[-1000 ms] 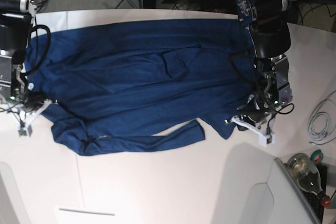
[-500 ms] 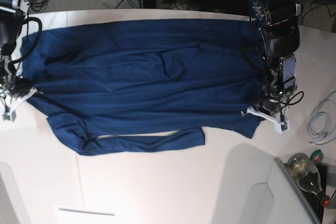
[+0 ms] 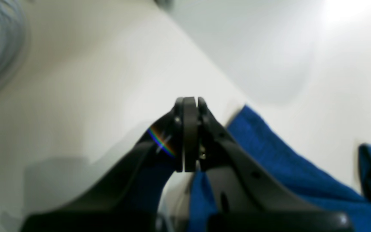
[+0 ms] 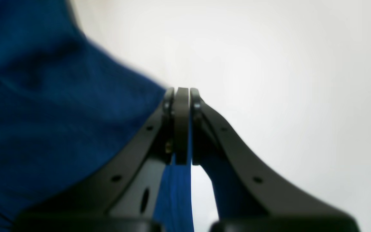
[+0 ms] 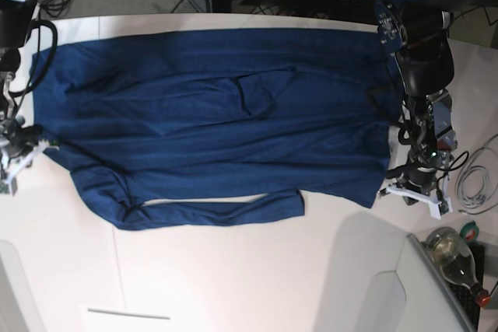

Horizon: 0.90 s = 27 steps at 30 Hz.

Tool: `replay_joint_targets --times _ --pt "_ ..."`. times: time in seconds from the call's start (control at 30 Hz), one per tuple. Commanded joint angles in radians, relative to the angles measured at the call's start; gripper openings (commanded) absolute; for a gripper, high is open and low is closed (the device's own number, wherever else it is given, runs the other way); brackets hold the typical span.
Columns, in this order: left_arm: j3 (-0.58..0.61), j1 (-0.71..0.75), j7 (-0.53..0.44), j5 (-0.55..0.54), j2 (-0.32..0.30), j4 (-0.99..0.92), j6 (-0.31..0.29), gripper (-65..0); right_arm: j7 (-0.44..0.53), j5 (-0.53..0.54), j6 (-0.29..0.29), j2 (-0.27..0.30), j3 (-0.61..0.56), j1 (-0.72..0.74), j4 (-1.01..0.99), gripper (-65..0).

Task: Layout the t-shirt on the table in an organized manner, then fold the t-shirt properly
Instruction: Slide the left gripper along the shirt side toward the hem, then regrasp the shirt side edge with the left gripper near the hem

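The plain dark navy-blue t-shirt [image 5: 210, 122] lies spread across the large smooth white table [image 5: 257, 270]. At three o'clock the left gripper [image 5: 411, 192] is shut just off its edge; at nine o'clock the right gripper [image 5: 11, 162] clamps the opposite edge.

Both wrist views are blurred, and the bottle [image 5: 457, 260] is near the base view's edge.

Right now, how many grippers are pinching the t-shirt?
1. The left gripper is shut just off the t-shirt's edge on the base view's right; the right gripper pinches the opposite edge.
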Motion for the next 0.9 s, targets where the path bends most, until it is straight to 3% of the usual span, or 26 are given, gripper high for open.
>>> replay_joint_targets --times 0.0,0.17,0.23,0.73,0.8,0.87 --pt "0.000 -0.004 -0.018 -0.007 0.012 0.037 -0.009 -65.0 0.011 0.001 -0.001 0.003 -0.001 0.012 0.037 -60.5" --pt "-0.010 0.057 -0.018 -0.007 0.020 0.079 -0.009 -65.0 0.011 -0.003 0.056 0.006 -0.146 0.011 0.049 -34.5" --pt "-0.010 0.082 -0.018 -0.007 0.015 0.077 -0.009 -65.0 0.011 -0.003 0.068 0.006 -0.183 0.011 0.048 -30.8" --pt "-0.012 0.128 -0.018 -0.007 -0.035 0.076 -0.009 -65.0 0.014 -0.003 0.116 0.006 -0.191 0.087 -0.134 -31.4" --pt "-0.012 0.128 -0.018 -0.007 -0.035 0.076 -0.009 -65.0 0.016 -0.003 0.117 0.006 -0.191 0.109 -0.178 -38.4" --pt "-0.012 0.125 -0.018 -0.007 -0.034 0.076 -0.009 -65.0 0.016 -0.003 0.117 0.006 -0.186 0.133 -0.218 -52.2"
